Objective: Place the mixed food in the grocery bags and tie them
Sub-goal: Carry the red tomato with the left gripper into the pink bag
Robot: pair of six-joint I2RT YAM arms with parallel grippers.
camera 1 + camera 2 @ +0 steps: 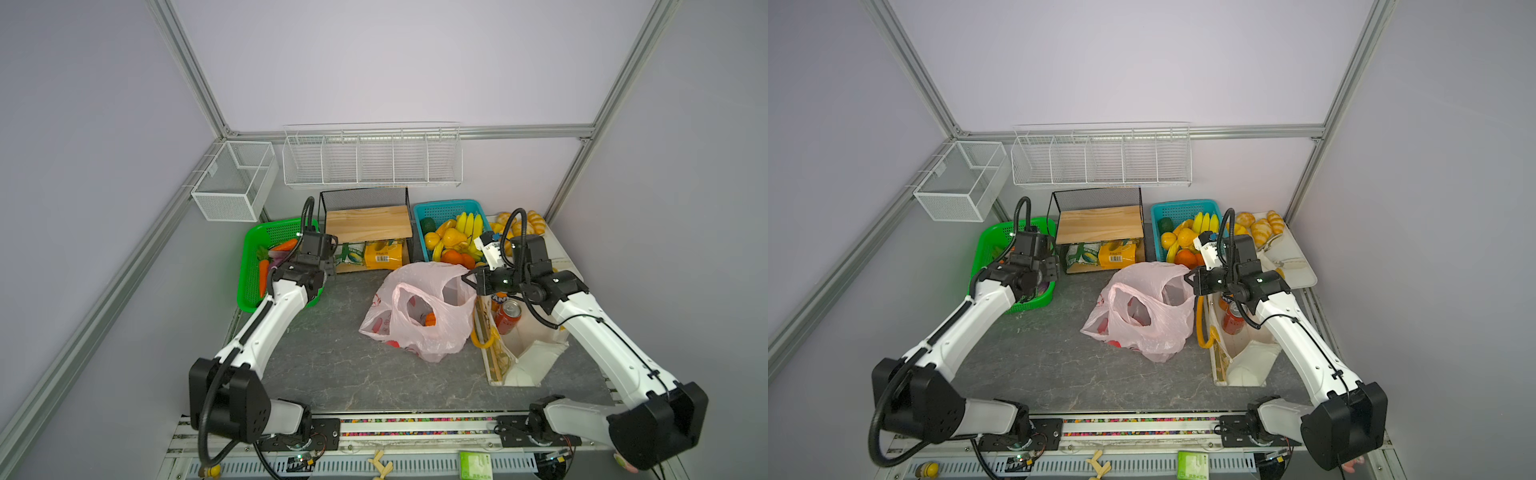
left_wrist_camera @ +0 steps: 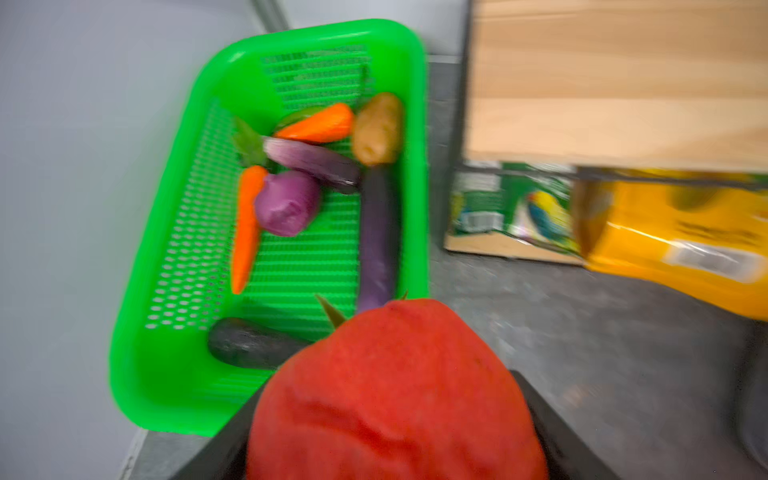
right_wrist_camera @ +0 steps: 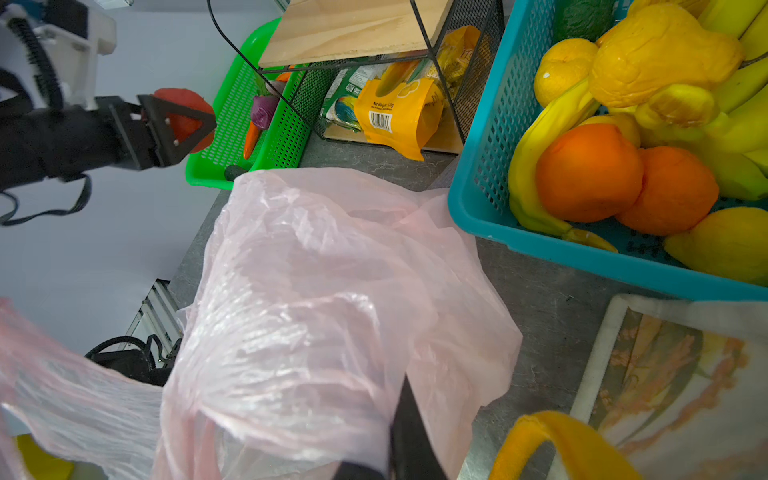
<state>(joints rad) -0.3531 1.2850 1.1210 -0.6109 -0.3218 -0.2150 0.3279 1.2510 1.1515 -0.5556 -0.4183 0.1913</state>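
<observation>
Left gripper [image 3: 183, 124]: tomato [image 2: 395, 395] is gripped between wide-set jaws, over basket [image 2: 166, 395] corner.
Right gripper [image 1: 468, 277]: jaws are pinched tight on bag [image 1: 419, 316] rim.
Tote [image 1: 511, 365]: 2 cans [image 1: 508, 318] are seen inside.

The pink bag [image 3: 316, 291] is thin crinkled plastic (translucent); the tomato [image 2: 395, 395] looks matt.

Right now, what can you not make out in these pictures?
- Left pincer tips: the tomato covers them, left wrist view.
- Right pincer tips: pink bag film wraps them, right wrist view.
- Bag contents: film blurs all but an orange piece, in a top view.
- Fanta can: right arm hides most of it, in both top views.
</observation>
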